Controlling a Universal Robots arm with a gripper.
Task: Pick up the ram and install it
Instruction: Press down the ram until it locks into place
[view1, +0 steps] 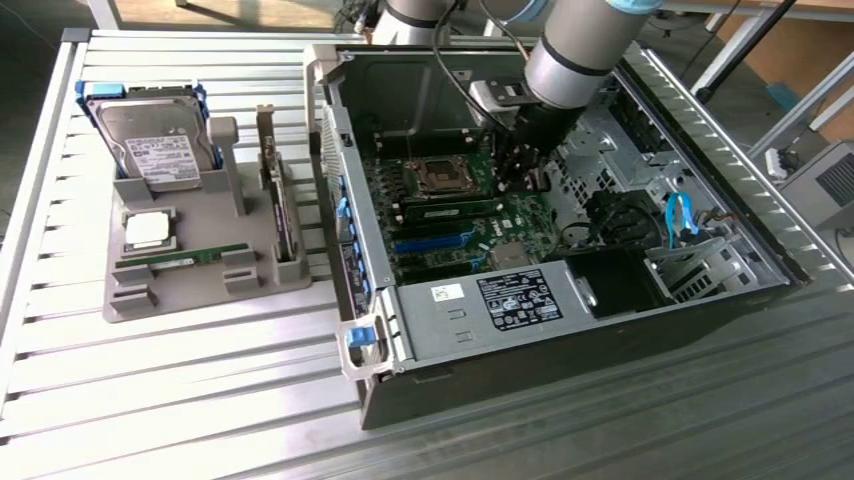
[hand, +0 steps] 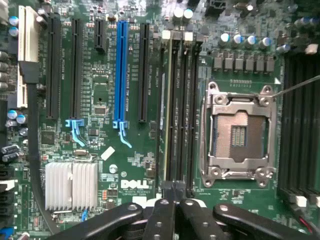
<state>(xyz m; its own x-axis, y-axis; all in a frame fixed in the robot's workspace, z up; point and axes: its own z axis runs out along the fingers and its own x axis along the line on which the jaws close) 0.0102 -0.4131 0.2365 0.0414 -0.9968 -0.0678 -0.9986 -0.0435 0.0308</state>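
The ram (view1: 447, 211) is a long green stick standing in a memory slot beside the CPU socket (view1: 434, 175), inside the open computer case. From the wrist camera I see the ram (hand: 167, 110) edge-on in the first of the black slots. My gripper (view1: 533, 180) hangs over the motherboard, to the exterior view's right of the ram and apart from it. In the wrist view its black fingers (hand: 165, 217) are pressed together above the near end of the slots. The gripper (hand: 173, 206) is shut, and I see nothing held between them.
A grey tray (view1: 200, 290) at the exterior view's left holds a hard drive (view1: 154, 140), a processor (view1: 147, 230), another green stick (view1: 187, 258) and an upright card (view1: 278, 200). Case walls, a blue cable (view1: 674, 215), a heatsink (hand: 70, 185) and expansion slots (hand: 121, 75) surround the gripper.
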